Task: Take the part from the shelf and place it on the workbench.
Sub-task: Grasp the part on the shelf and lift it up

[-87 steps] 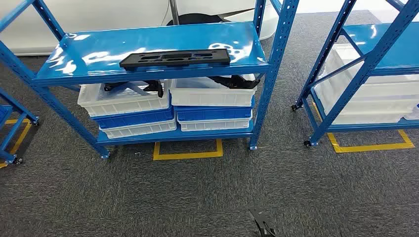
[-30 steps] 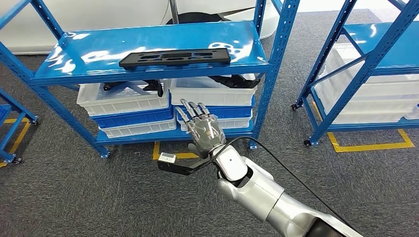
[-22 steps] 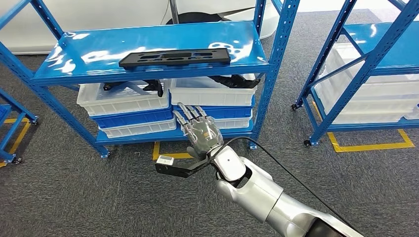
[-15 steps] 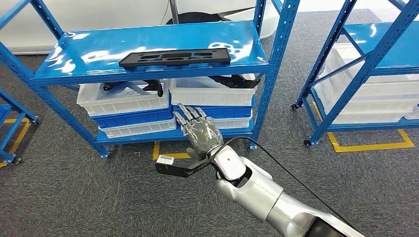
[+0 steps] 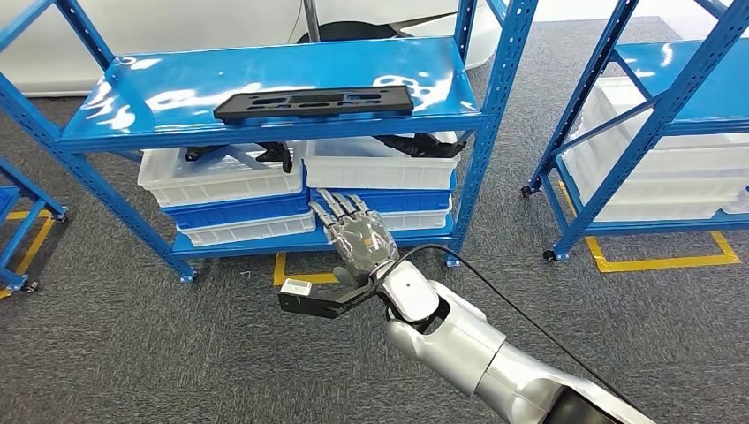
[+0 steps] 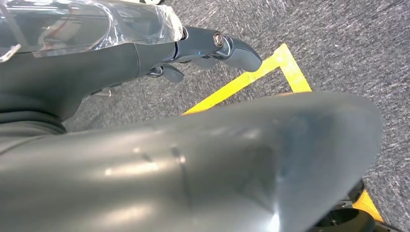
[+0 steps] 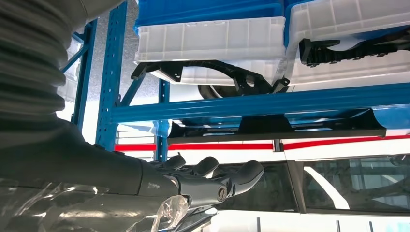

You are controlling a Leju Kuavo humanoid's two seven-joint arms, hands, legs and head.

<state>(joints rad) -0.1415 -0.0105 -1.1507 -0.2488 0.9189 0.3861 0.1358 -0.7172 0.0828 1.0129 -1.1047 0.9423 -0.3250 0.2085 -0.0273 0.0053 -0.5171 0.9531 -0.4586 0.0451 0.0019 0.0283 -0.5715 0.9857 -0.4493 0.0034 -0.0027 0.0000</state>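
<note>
The part is a long flat black panel with cut-outs, lying on the upper board of the blue shelf. My right hand is raised in front of the shelf's lower level, well below and short of the part, with its fingers spread and nothing in them. The right wrist view shows the hand's fingers held apart, and beyond them the part edge-on along the shelf board. My left hand hangs over grey carpet with its fingers extended and nothing in them.
White and blue bins stacked under the upper board hold other black parts. A second blue shelf with white bins stands to the right. Blue uprights flank the board. Yellow tape marks the carpet.
My right arm has risen into view since the earliest frame. Over the last second the hand has sunk slightly and is now almost still. The part has not moved.
</note>
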